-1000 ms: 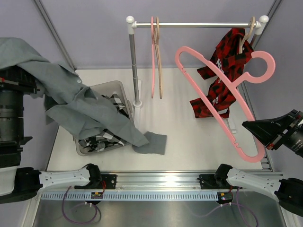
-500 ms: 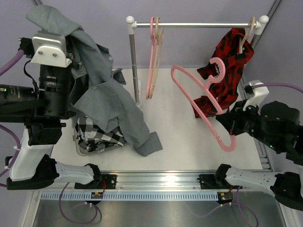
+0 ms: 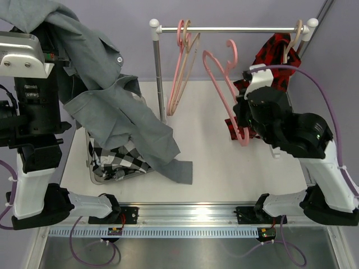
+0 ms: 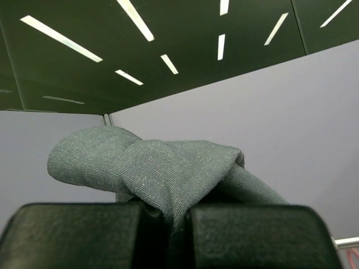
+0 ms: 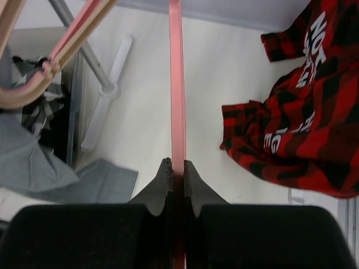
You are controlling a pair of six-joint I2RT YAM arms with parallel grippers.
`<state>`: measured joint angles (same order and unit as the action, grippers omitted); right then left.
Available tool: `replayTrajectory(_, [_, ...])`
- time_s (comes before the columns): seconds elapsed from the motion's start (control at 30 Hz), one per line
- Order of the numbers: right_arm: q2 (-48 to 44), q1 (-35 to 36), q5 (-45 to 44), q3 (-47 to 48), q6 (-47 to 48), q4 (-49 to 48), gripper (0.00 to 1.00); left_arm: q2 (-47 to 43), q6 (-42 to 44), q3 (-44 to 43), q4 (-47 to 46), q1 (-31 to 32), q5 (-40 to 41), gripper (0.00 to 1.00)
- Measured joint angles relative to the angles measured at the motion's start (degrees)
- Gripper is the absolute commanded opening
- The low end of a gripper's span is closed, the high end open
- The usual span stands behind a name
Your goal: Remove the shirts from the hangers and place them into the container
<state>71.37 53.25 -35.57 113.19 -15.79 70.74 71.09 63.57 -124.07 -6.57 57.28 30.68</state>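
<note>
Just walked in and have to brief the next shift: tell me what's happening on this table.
The left gripper is shut on the grey shirt and holds it high, so it drapes down over the container, where the black-and-white plaid shirt already lies. One corner trails on the table. The right gripper is shut on a bare pink hanger, held up near the rail. The red-and-black plaid shirt hangs on a tan hanger at the rail's right end.
</note>
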Motion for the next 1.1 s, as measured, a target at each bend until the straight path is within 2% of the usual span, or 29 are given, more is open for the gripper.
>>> replayTrajectory(0.17, [10.4, -1.2, -4.9, 9.7, 3.5, -3.6, 0.00, -1.2, -0.8, 2.0, 0.5, -0.2, -0.4, 0.00])
replayTrajectory(0.3, [16.8, -4.3, -5.4, 15.5, 5.4, -5.8, 0.00, -2.4, -1.9, 4.3, 1.2, -0.2, -0.6, 0.00])
replayTrajectory(0.47, [20.5, -10.4, -4.2, 18.3, 6.2, -6.4, 0.00, -4.8, -2.8, 8.3, 1.6, -0.2, -0.5, 0.00])
replayTrajectory(0.6, [20.9, -12.4, -3.4, 17.9, 6.2, -6.3, 0.00, -5.4, -3.2, 8.6, 1.9, -0.2, -0.5, 0.00])
replayTrajectory(0.63, [20.9, -12.5, -3.1, 17.6, 6.1, -6.4, 0.03, -5.4, -3.2, 8.6, 1.9, -0.2, -0.5, 0.00])
replayTrajectory(0.67, [20.9, -12.5, -2.7, 17.1, 6.1, -6.6, 0.12, -5.5, -3.3, 8.6, 2.0, -0.2, -0.5, 0.00])
replayTrajectory(0.73, [20.9, -12.5, -2.0, 15.9, 5.6, -6.8, 0.17, -5.6, -3.5, 8.6, 2.0, -0.2, -0.6, 0.00])
replayTrajectory(0.77, [20.8, -12.5, -1.8, 15.0, 5.3, -7.0, 0.29, -5.8, -3.6, 8.6, 2.1, -0.2, -0.5, 0.00])
replayTrajectory(0.87, [19.9, -12.5, -0.5, 10.6, 4.4, -8.5, 0.54, -6.3, -3.6, 8.9, 2.1, -0.2, -0.5, 0.00])
replayTrajectory(0.9, [19.3, -12.5, -0.1, 9.1, 4.2, -8.6, 0.70, -6.5, -3.6, 9.1, 2.1, -0.2, -0.5, 0.00])
replayTrajectory(0.97, [18.2, -12.2, 0.3, 6.6, 4.0, -8.9, 0.85, -6.7, -3.6, 9.4, 2.0, -0.2, -0.5, 0.00])
replayTrajectory(1.0, [17.4, -11.8, 0.1, 5.7, 4.1, -8.7, 0.99, -6.7, -3.6, 9.4, 2.0, -0.2, -0.5, 0.00])
replayTrajectory(1.1, [14.1, -5.8, -3.6, 2.7, 4.7, -9.0, 0.99, -6.9, -3.5, 10.2, 1.5, -0.2, 0.0, 0.00])
